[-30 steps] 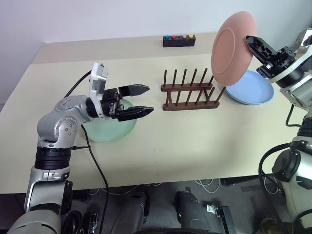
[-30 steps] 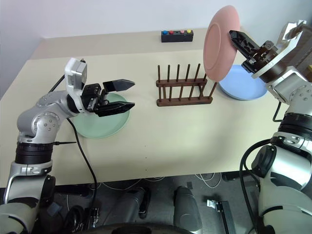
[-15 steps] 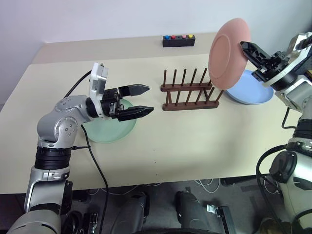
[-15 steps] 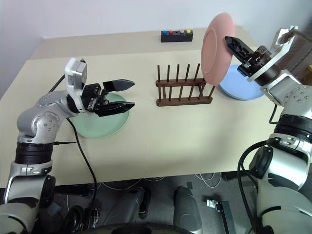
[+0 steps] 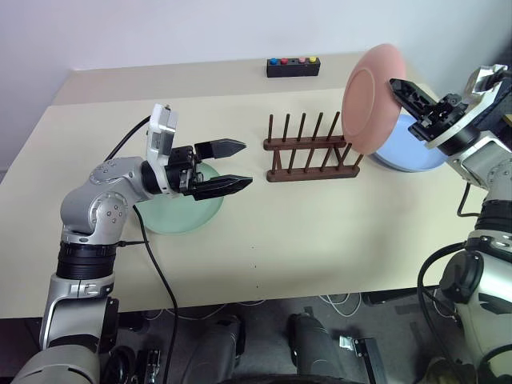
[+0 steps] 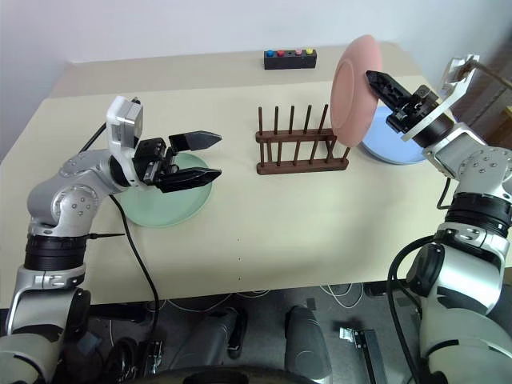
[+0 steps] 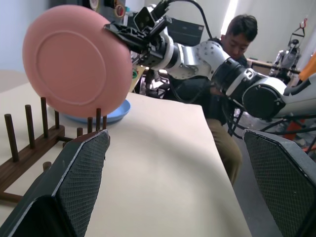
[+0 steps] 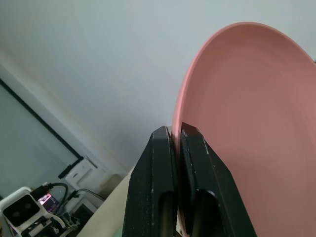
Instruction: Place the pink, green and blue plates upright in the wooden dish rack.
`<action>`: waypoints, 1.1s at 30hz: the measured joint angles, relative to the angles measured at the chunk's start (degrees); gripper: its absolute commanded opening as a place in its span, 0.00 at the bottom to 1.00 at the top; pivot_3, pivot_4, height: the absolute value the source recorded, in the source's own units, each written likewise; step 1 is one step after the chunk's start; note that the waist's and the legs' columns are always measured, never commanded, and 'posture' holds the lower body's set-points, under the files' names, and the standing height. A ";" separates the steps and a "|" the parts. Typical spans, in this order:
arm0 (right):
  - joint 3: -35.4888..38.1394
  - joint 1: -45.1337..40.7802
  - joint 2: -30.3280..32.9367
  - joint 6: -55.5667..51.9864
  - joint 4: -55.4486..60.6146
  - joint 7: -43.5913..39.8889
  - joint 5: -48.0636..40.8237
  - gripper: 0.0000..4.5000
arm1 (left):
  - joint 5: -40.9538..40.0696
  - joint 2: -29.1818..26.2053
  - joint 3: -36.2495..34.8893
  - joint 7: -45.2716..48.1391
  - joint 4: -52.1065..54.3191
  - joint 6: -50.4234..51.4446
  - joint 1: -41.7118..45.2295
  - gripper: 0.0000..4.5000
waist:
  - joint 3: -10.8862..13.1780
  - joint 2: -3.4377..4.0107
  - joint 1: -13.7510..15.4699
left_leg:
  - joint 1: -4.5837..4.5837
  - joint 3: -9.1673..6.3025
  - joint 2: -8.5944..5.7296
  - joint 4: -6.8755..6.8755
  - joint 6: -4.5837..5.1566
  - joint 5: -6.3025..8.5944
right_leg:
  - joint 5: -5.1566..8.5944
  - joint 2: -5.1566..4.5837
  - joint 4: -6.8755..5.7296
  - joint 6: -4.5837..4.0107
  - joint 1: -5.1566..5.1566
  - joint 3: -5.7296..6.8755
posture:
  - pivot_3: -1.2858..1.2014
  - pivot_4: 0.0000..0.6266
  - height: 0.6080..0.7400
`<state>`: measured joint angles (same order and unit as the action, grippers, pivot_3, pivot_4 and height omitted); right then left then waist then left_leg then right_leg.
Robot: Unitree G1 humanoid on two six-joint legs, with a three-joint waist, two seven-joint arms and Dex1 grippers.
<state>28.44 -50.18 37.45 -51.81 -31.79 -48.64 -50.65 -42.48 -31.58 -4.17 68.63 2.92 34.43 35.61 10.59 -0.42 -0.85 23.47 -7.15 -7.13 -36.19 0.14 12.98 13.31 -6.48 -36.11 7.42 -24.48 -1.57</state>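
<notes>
My right gripper [image 5: 398, 86] is shut on the rim of the pink plate [image 5: 370, 100] and holds it upright over the right end of the wooden dish rack [image 5: 312, 148]. The plate's lower edge is down at the rack's last pegs; I cannot tell if it touches them. Behind it, the blue plate [image 5: 412, 158] lies flat on the table. The green plate [image 5: 180, 216] lies flat at the left, and my left gripper [image 5: 246, 163] hovers open above its right edge with nothing in it. In the left wrist view the pink plate [image 7: 76, 59] stands over the rack [image 7: 29, 143].
A small black box with coloured buttons [image 5: 294, 66] sits at the table's far edge behind the rack. A black cable [image 5: 156, 272] runs from my left arm across the table's near left. In the left wrist view a person [image 7: 237, 44] sits beyond the table's right side.
My right gripper has lowered the pink plate toward the rack's right end. The left arm has stayed put.
</notes>
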 measured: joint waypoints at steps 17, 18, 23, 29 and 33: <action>-0.02 0.85 -0.89 -0.65 -0.23 -0.14 0.93 0.63 | 0.00 -0.04 0.01 0.00 0.09 0.00 -0.33 1.00 | 0.00 0.00 0.01 | 0.00 0.00 0.00 0.00 0.00 0.00 | 0.00 0.00 0.00 0.00 0.00 0.00 | 0.52 0.24 1.00; -0.02 0.87 -0.89 -0.63 -0.23 -0.14 0.95 0.73 | 0.00 -0.05 0.01 0.00 0.11 0.00 -0.46 1.00 | 0.00 0.00 0.01 | 0.00 0.00 0.00 0.00 0.00 0.00 | 0.00 0.00 0.00 0.00 0.00 0.00 | 0.52 0.24 1.00; -0.02 0.90 -0.89 -0.16 -0.23 -0.14 1.09 0.97 | 0.00 -0.05 0.01 -0.01 0.20 0.00 -0.65 1.00 | 0.00 0.00 0.01 | 0.00 0.00 0.00 0.00 0.00 0.00 | 0.00 0.00 0.00 0.00 0.00 0.00 | 0.52 0.24 1.00; -0.16 1.20 -0.72 2.76 0.71 0.01 3.11 0.97 | 0.00 0.07 0.01 -0.01 0.20 -0.18 -0.64 1.00 | 0.00 0.00 0.02 | 0.00 0.00 0.00 0.01 0.00 0.00 | 0.00 0.00 0.01 0.00 0.00 0.00 | 0.52 0.24 1.00; -1.04 3.29 -0.66 6.86 4.54 -0.09 5.27 0.97 | 0.00 0.20 0.01 -0.06 0.19 -0.69 -0.64 1.00 | 0.00 0.00 0.02 | 0.00 0.00 0.00 -0.01 0.00 0.00 | 0.00 0.00 0.00 0.00 0.00 0.00 | 0.52 0.24 1.00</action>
<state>27.40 -46.90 36.79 -44.95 -27.25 -48.73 -45.39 -42.48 -31.37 -4.16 68.56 3.11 33.74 34.97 10.59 -0.42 -0.83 23.47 -7.15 -7.13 -36.19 0.14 12.98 13.31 -6.48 -36.11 7.42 -24.48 -1.57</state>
